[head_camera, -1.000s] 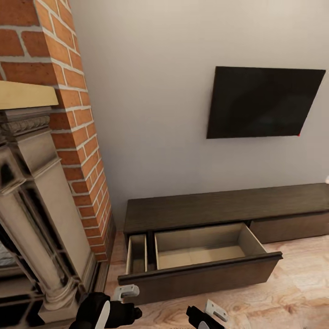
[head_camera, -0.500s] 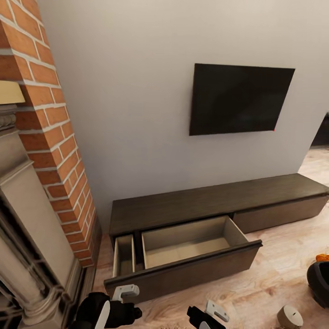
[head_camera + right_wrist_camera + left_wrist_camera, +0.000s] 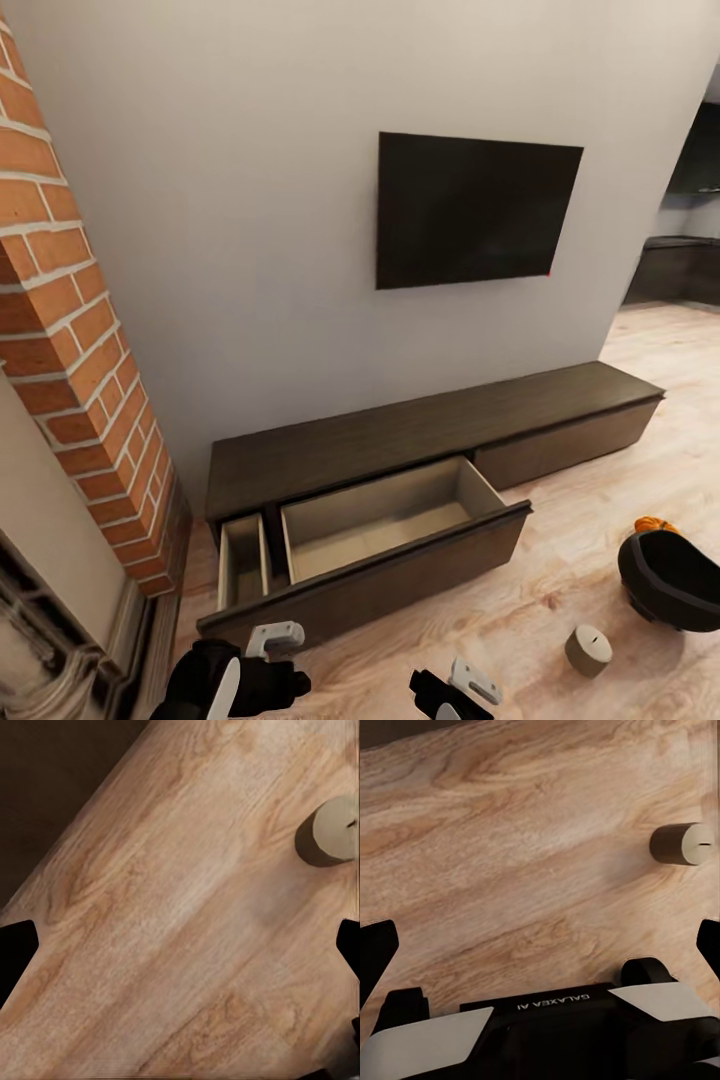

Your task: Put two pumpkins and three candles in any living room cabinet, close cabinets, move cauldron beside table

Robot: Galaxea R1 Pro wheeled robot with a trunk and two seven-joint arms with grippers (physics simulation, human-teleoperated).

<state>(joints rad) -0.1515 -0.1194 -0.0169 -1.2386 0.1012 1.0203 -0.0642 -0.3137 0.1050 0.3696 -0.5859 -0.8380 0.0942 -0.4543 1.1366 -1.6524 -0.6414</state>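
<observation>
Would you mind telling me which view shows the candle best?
The right wrist view: the candle is largest there, its top and wick slot clear. The left wrist view shows the same candle smaller, on its side in the picture. The head view has it small on the floor beside the cauldron.

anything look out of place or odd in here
Yes. The cabinet has a drawer pulled wide open and empty. A candle, the cauldron and a pumpkin sit on the floor.
</observation>
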